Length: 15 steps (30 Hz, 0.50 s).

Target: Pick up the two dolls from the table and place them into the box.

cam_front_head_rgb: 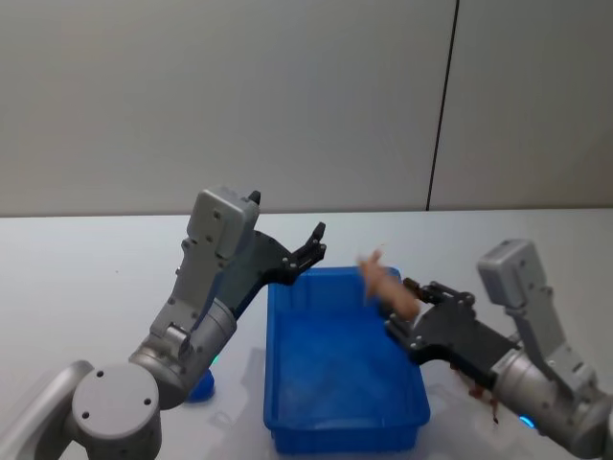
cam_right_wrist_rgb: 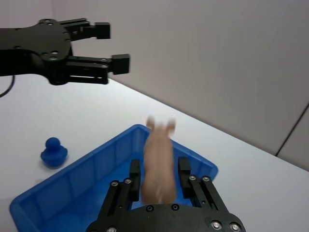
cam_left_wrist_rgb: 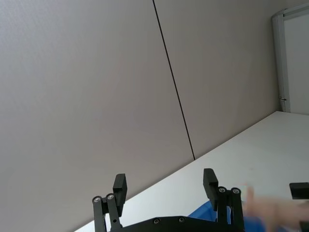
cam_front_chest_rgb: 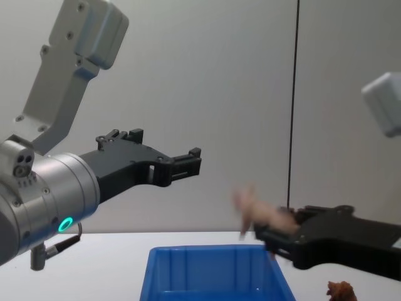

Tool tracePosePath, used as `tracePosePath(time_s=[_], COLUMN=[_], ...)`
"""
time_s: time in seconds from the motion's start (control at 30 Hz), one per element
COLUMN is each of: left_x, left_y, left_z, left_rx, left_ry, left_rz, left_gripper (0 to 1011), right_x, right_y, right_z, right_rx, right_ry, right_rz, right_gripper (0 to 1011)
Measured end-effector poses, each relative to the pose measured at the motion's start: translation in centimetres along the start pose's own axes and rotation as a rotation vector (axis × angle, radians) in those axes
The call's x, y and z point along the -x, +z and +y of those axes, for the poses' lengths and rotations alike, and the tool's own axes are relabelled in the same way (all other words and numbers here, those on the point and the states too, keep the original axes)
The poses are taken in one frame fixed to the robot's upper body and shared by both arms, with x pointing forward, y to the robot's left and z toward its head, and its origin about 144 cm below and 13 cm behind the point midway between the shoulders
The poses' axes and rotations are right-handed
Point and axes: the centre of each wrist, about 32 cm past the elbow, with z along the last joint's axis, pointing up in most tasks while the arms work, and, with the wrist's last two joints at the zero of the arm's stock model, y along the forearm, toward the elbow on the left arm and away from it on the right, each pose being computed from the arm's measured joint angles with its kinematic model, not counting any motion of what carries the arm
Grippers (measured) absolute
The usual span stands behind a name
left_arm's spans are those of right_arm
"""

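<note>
Two dolls apart: pale pink doll (cam_front_head_rgb: 388, 287) released by right gripper (cam_front_head_rgb: 400, 309), falling over box (cam_front_head_rgb: 272, 369) at its 2 o'clock rim; blue doll (cam_right_wrist_rgb: 53, 152) on table (cam_front_head_rgb: 77, 278) at box's 9 o'clock. Spread wide and empty, left gripper (cam_front_head_rgb: 314, 247) above 11 o'clock corner.

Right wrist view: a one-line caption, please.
Right end effector releases pale pink doll over blue box; blue doll on table; left end effector open.
</note>
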Motion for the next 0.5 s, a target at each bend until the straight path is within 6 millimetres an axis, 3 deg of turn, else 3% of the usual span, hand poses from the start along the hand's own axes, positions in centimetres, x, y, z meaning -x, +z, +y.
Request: tracePosePath(time_s=[0.03,0.2,0.3,0.5], left_x=[0.0,0.0,0.0,0.0], left_y=[0.0,0.0,0.0,0.0], left_z=[0.0,0.0,0.0,0.0], left_rx=[0.0,0.0,0.0,0.0], left_ry=[0.0,0.0,0.0,0.0], left_rz=[0.0,0.0,0.0,0.0], left_gripper=[1002,1002,1002,1002], right_x=[0.2,0.5,0.6,0.5], right_y=[0.1,0.3,0.4,0.5], right_z=[0.2,0.8,1.1,1.4], right_rx=[0.004,0.02,0.03,0.042], right_ry=[0.012,0.033,0.038,0.033], right_rz=[-0.002,-0.006,-0.008,-0.011], right_gripper=[475,598,741,887])
